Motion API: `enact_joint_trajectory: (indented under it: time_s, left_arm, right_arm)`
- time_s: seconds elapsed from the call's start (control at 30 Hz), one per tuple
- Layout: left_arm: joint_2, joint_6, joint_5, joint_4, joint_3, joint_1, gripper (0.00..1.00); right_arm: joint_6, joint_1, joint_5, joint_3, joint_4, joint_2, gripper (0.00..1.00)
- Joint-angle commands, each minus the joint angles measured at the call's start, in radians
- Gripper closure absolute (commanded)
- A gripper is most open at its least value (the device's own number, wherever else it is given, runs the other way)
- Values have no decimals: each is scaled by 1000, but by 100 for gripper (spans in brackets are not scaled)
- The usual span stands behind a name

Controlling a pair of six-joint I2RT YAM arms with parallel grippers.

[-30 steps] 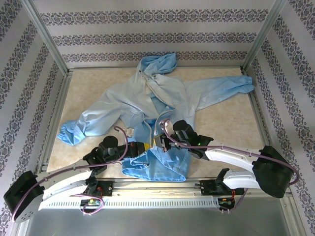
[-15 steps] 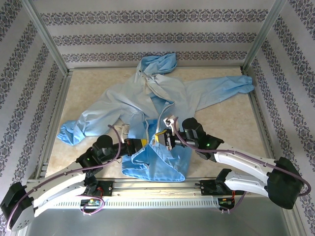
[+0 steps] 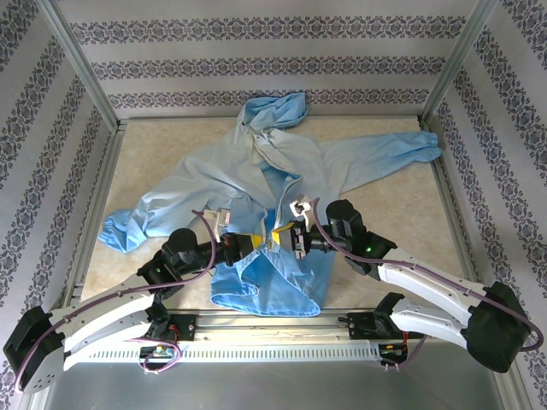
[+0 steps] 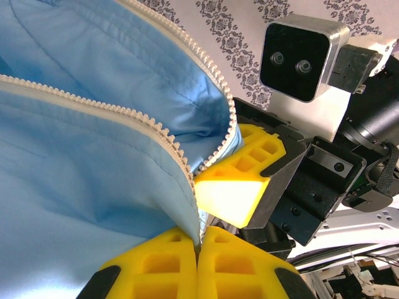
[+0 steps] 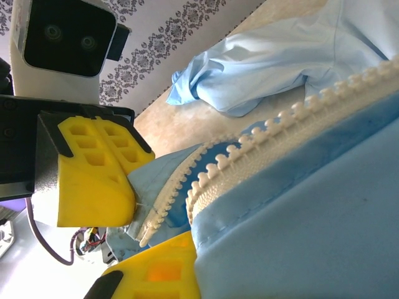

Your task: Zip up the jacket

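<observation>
Table (image 3: pixel 162 145): 1 flat, beige, mottled top is lying inside patterned walls (image 3: pixel 256 51). Bare room is showing at the far-left corner and along the side by the right arm.

Jacket (image 3: pixel 248 175): 1 thin, wrinkled, light-blue garment is spreading across the middle of the table, front up and open. Its lower front is bunching in folds at the near edge.

Arms: 2 white ones, the left arm (image 3: pixel 111 312) and the right arm (image 3: pixel 427 282), are reaching inward from the near edge and meeting over the lower front.

Sleeves: 2 are stretching outward. One gathered cuff (image 3: pixel 120 235) is sitting near the left edge, and the other cuff (image 3: pixel 425 143) is lying close to the right edge.

Hood (image 3: pixel 278 111): 1 is crumpling against the far edge.

Left gripper (image 3: pixel 259 243): its 2 yellow, grid-holed fingers are pressing together, pinching the jacket's front edge at the end of a zipper strip.

Right gripper (image 3: pixel 280 237): it is sitting just beside the left one, with 1 blocky yellow finger touching the other front edge. It is clamping that edge.

Zipper strips: 2 pale, toothed ones (image 4: pixel 93 104) (image 4: pixel 187 47) are running unjoined and converging toward the grippers.
</observation>
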Motion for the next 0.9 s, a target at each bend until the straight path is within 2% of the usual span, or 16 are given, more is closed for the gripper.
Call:
enact_joint_trajectory:
  time_s: [0.0, 0.27, 0.87]
  left_arm:
    - [5, -2, 5, 92, 3, 10, 100]
    - [44, -24, 0, 164, -23, 10, 100]
    - [54, -45, -28, 199, -53, 10, 100]
  right_arm:
    - [4, -3, -42, -3, 66, -15, 100]
    - [20, -1, -54, 0, 90, -5, 100]
    - [29, 0, -54, -6, 97, -8, 100]
